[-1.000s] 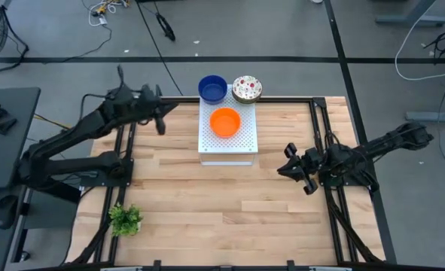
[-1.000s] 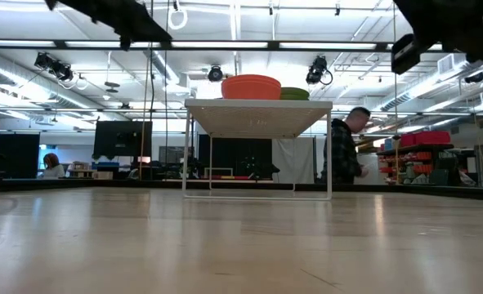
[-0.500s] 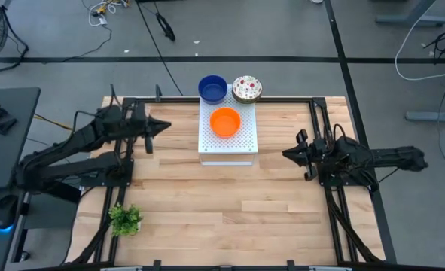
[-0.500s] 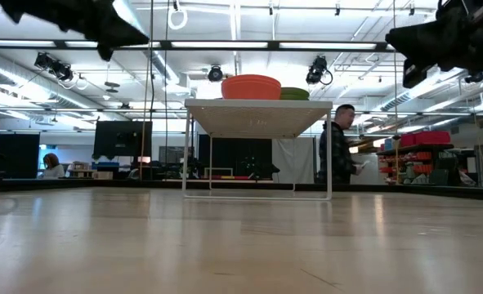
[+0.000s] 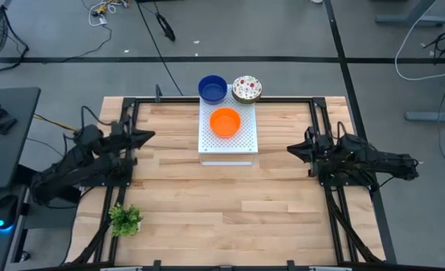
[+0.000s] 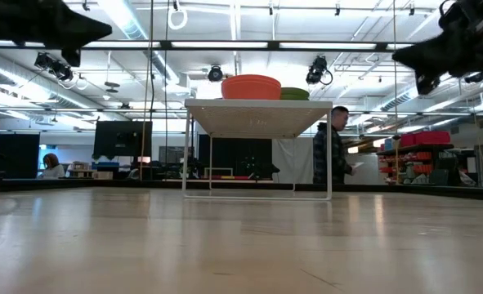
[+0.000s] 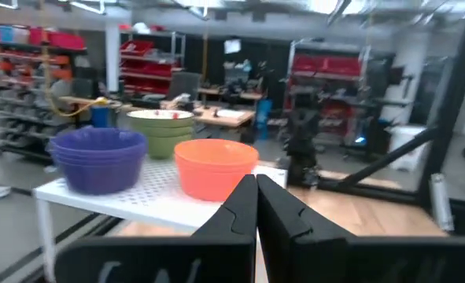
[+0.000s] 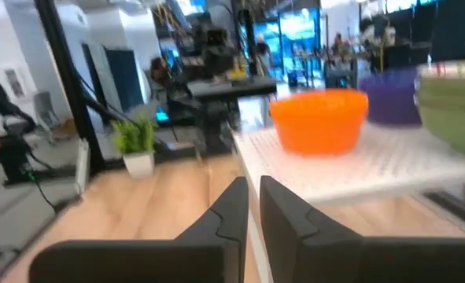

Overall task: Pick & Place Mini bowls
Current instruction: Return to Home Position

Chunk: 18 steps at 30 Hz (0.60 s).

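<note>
The mini bowls sit on a raised white perforated board (image 5: 228, 143) at the table's far middle. The orange bowl (image 5: 224, 122) is on its middle, the blue stack (image 5: 212, 88) on its far left corner and the white red-speckled stack (image 5: 246, 89) on its far right corner. From the side the speckled stack (image 7: 161, 130) looks olive. My left gripper (image 5: 148, 135) hovers shut near the table's left edge, pointing toward the board. My right gripper (image 5: 291, 150) hovers shut near the right edge, pointing toward the board too. Neither touches anything.
A small green plant (image 5: 125, 219) stands at the table's near left corner. The board stands on thin white legs (image 6: 187, 155), with open space beneath it. Bare wooden table (image 5: 230, 203) stretches between the arms and the near edge. A person (image 6: 332, 155) walks in the room beyond the table.
My left gripper has drawn back from near the board toward the table's left edge, tipping from pointing slightly down to level. My right arm has moved toward the far side and the gripper has come down a little. The bowls have not moved.
</note>
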Each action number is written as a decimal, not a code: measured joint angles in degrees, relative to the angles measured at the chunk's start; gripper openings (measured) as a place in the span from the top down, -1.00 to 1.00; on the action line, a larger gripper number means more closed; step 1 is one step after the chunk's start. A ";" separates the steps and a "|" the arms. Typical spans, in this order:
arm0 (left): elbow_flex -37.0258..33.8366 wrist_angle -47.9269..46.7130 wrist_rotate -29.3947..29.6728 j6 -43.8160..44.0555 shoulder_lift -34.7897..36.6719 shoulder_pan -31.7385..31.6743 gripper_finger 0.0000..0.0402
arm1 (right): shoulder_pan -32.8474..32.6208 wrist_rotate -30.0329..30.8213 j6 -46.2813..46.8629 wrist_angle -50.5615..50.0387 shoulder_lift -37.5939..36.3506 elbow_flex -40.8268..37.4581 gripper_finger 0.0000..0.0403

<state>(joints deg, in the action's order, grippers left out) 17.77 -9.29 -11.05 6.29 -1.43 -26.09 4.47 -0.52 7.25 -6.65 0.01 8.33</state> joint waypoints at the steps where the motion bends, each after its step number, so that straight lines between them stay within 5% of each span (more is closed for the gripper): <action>1: -1.01 0.10 -0.73 0.74 1.38 0.00 0.98 | 0.00 0.23 0.15 0.58 0.00 -0.57 0.80; 8: -3.94 0.01 -2.25 2.33 1.29 1.27 0.98 | -0.04 -0.38 2.20 10.80 -0.02 -7.52 0.80; 18: -10.43 6.79 -1.22 2.21 1.33 5.96 0.98 | -0.07 0.02 1.26 11.44 0.02 -7.40 0.80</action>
<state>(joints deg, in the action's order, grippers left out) 7.33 -2.50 -12.28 8.50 -0.10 -20.13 4.40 -0.50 8.51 4.79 0.03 0.93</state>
